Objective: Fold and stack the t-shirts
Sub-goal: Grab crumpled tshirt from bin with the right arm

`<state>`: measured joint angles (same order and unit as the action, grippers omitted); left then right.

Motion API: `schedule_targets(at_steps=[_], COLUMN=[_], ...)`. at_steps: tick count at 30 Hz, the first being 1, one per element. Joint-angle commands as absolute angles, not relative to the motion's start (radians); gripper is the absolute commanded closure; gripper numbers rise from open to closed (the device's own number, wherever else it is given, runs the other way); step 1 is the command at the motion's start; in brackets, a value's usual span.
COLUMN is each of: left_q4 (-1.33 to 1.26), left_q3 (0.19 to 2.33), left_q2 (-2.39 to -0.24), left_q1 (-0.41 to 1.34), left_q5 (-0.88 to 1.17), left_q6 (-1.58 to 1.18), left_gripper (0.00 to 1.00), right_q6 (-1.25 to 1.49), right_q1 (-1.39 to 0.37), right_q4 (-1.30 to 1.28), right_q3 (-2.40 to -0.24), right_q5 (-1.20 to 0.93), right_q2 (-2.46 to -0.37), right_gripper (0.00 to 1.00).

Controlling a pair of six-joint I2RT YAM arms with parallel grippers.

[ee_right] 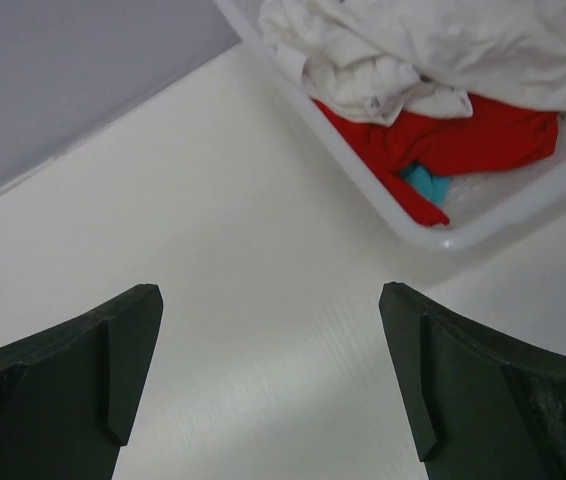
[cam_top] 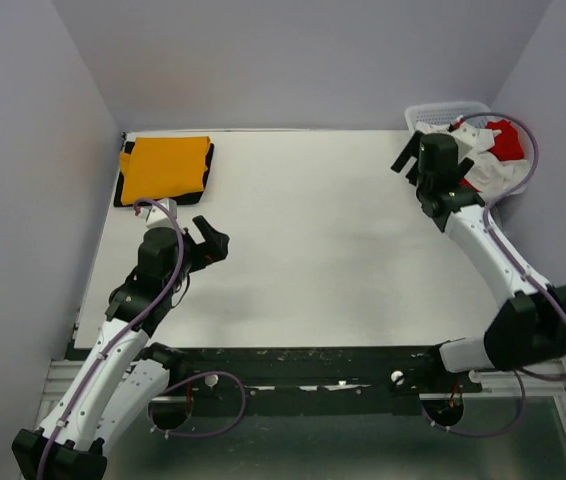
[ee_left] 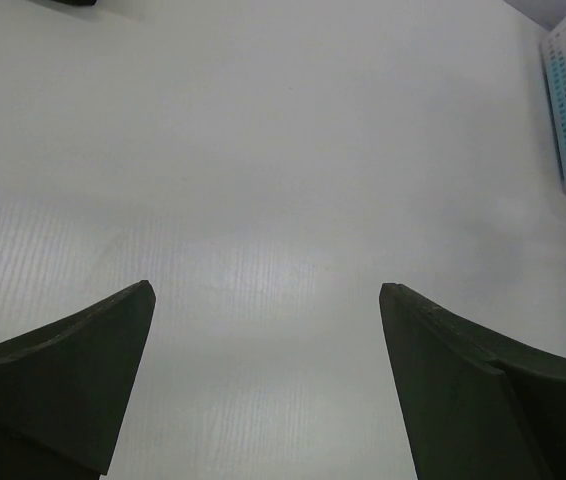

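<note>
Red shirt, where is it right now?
In the top view, the red shirt lies in the basket at the table's far right corner, partly under the white shirt, just beyond the right gripper.

Bright, even overhead light; soft faint shadows, mild table (cam_top: 323, 260) glare, sharp focus.

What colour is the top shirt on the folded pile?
Orange shirt, best seen in the top external view.

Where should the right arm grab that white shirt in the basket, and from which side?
I'd pinch the white t-shirt at its bunched fold near the basket rim, with the right tool coming from above: it lies heaped on top of the red t-shirt, and walls block the sides.
</note>
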<state>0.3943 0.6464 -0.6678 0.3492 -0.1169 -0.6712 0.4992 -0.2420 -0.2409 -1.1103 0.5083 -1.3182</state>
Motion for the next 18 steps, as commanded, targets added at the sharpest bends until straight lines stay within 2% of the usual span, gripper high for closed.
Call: schedule_targets(at_steps=[1,9,15,16,18], left_q4=[0.410,0.375,0.371,0.371,0.373], left_q3=[0.638,0.626,0.637,0.640,0.647], left_q2=[-0.666,-0.679,-0.731,-0.740,-0.761], left_q1=[0.347,0.345,0.345,0.345,0.345], left_q5=[-0.157,-0.163,-0.185,-0.189,-0.191], left_q6=[-0.667,-0.654,-0.647,-0.647,-0.645], left_gripper=[0.01,0.02,0.02,0.01,0.01], right_q6=[0.448,0.396,0.405,0.411,0.409], right_q1=[-0.115,0.041,0.060,0.060,0.061], right_q4=[-0.310,-0.369,-0.419,-0.404,-0.365], right_q3=[-1.356,-1.847,-2.044,-2.053,-2.060], right_q5=[0.503,0.506,0.463,0.470,0.477], right_q2=[-1.574,-2.058,-2.256,-2.277,-2.313], right_gripper=[0.00,0.03,0.06,0.08,0.20])
